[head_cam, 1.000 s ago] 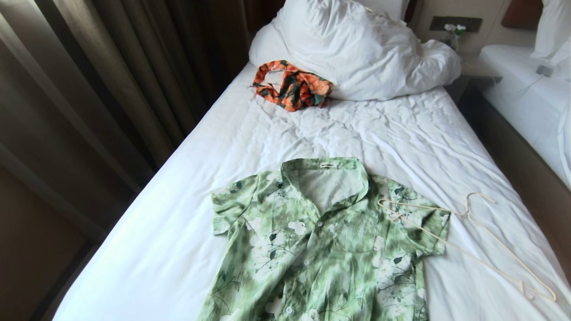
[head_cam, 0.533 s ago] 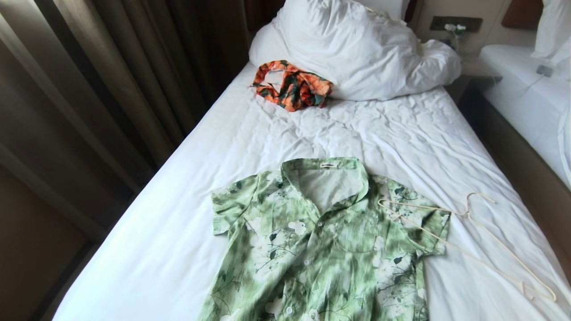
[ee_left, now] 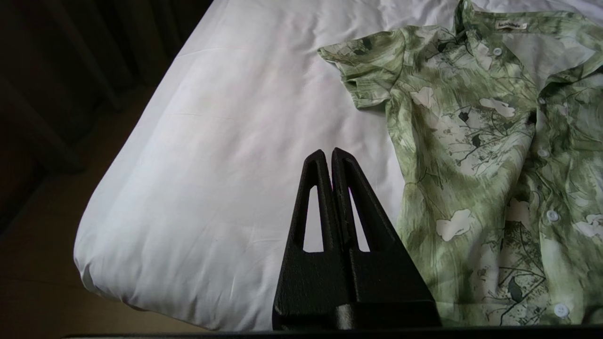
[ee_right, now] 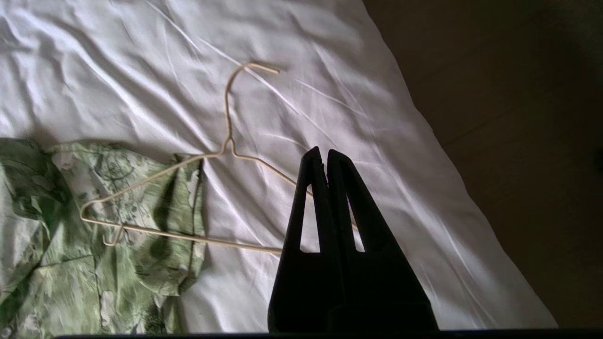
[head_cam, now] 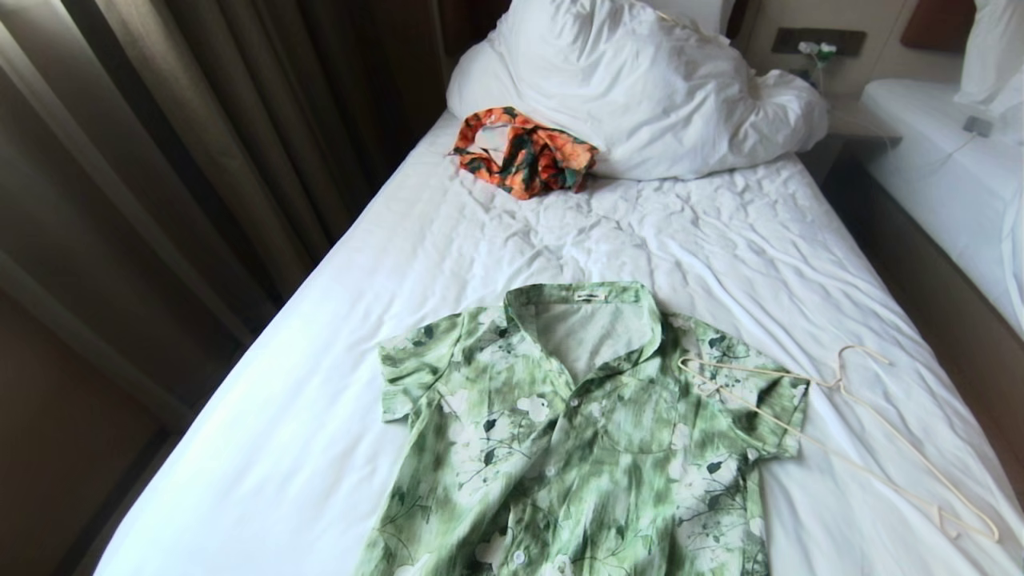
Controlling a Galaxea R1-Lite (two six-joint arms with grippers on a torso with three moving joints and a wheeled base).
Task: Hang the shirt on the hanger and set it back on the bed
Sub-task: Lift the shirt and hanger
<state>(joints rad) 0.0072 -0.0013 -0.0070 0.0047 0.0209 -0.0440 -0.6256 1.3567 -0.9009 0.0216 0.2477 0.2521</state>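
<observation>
Nothing on the bed (head_cam: pixel 320 416) has shifted since a second ago — the job is not started. Nearest, at 6 o'clock, the shirt (head_cam: pixel 576 448) lies flat, buttoned, collar away. The hanger (head_cam: pixel 840 424) at 4 o'clock lies on the sheet, one corner resting on the shirt's sleeve. Right gripper (ee_right: pixel 325 157) hangs above it, fingers pressed together, holding nothing; left gripper (ee_left: pixel 328 157) likewise, over bare sheet. Far off at 12, an orange garment (head_cam: pixel 524 152) against the duvet (head_cam: pixel 656 88).

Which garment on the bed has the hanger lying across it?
The green floral shirt: the hanger overlaps its sleeve. The orange garment lies apart by the pillow.
</observation>
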